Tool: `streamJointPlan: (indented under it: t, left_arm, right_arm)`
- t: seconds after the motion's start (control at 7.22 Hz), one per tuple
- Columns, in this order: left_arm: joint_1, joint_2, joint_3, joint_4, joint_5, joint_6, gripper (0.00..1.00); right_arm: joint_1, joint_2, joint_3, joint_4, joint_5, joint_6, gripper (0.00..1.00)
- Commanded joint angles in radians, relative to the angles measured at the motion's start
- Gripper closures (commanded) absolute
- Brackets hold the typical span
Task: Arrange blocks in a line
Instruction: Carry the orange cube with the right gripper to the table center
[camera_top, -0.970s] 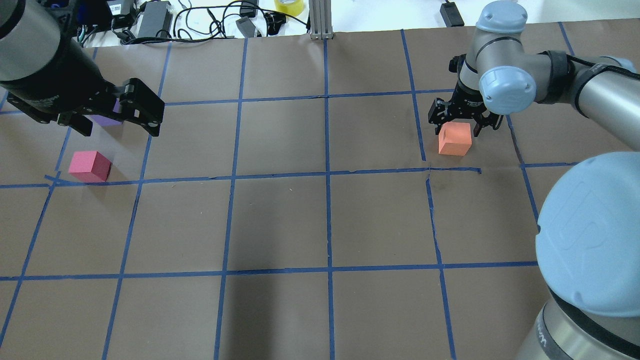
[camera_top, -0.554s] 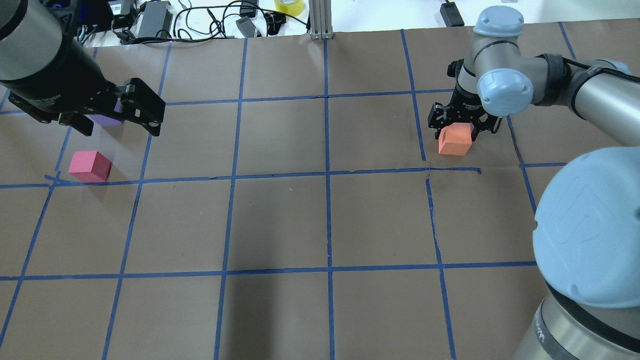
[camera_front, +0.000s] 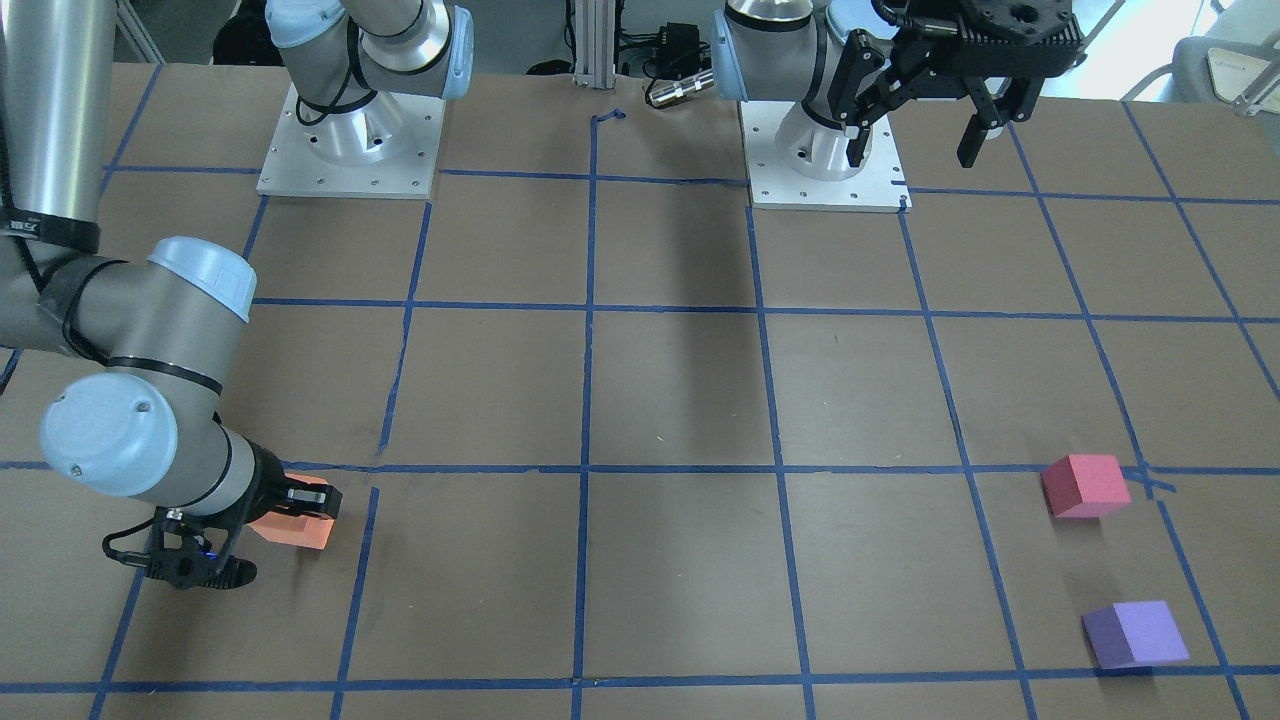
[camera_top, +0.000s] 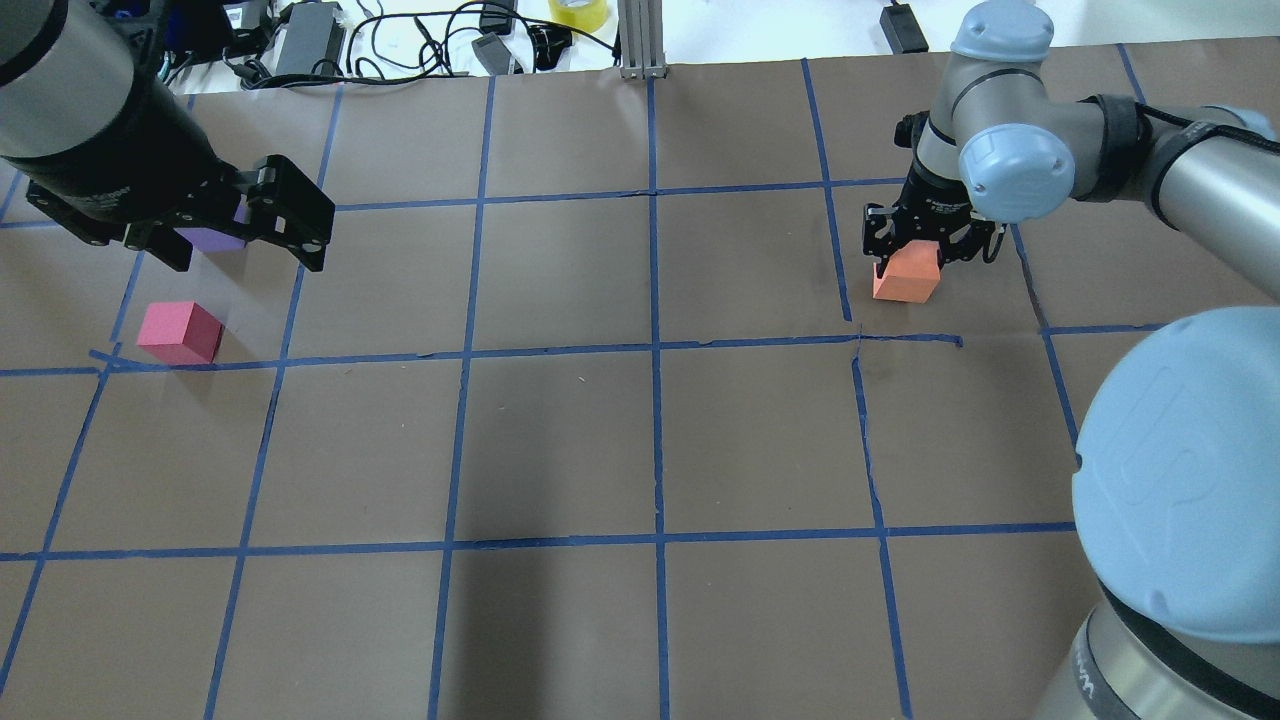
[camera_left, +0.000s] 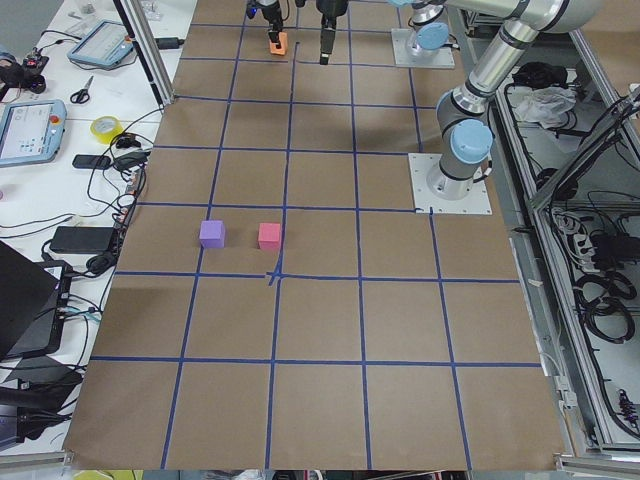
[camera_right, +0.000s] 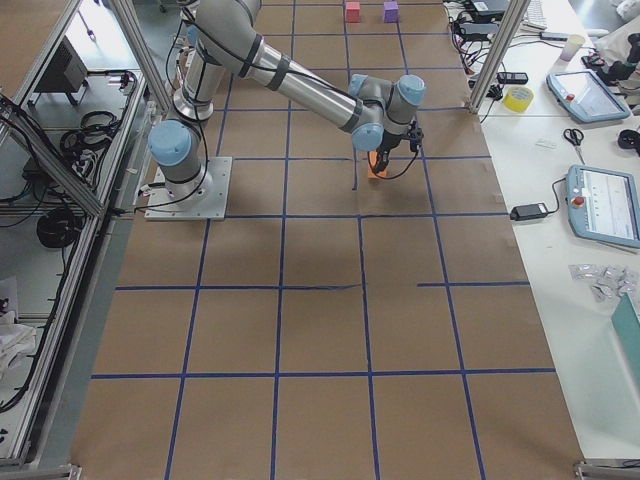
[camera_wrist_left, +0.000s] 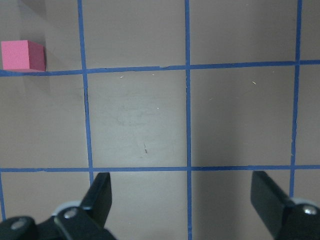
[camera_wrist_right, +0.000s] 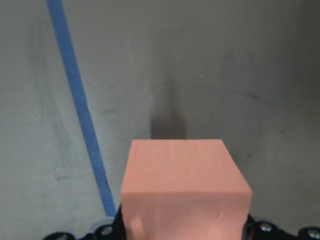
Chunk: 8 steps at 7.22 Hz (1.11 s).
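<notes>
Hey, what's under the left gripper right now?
Only bare brown paper crossed by blue tape shows below the open left gripper. The pink block sits off to one side, not beneath it. Whatever lies right under the gripper's body is hidden.

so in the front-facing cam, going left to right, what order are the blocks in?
orange block → pinkish-red block → purple block
</notes>
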Motion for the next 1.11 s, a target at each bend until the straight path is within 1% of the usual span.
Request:
streamJointPlan:
  t: [0.0,0.28,0.55,0.97]
  left_arm:
    - [0.0,-0.001,0.001,0.0,0.002,0.0,0.0]
    - [0.0,-0.001,0.001,0.0,-0.001,0.0,0.0]
    - [0.0,-0.001,-0.001,-0.002,-0.001,0.0,0.0]
    - [0.0,0.0,0.001,-0.002,-0.002,0.001,0.0]
  right_arm:
    - [0.057,-0.059,-0.03,0.013,0.057,0.007,1.0]
    - [0.186,-0.044,-0.113,0.036,0.056,0.099,1.0]
    - [0.299,0.037,-0.205,0.034,0.054,0.119,1.0]
    - [0.411,0.161,-0.297,0.031,0.06,0.254,1.0]
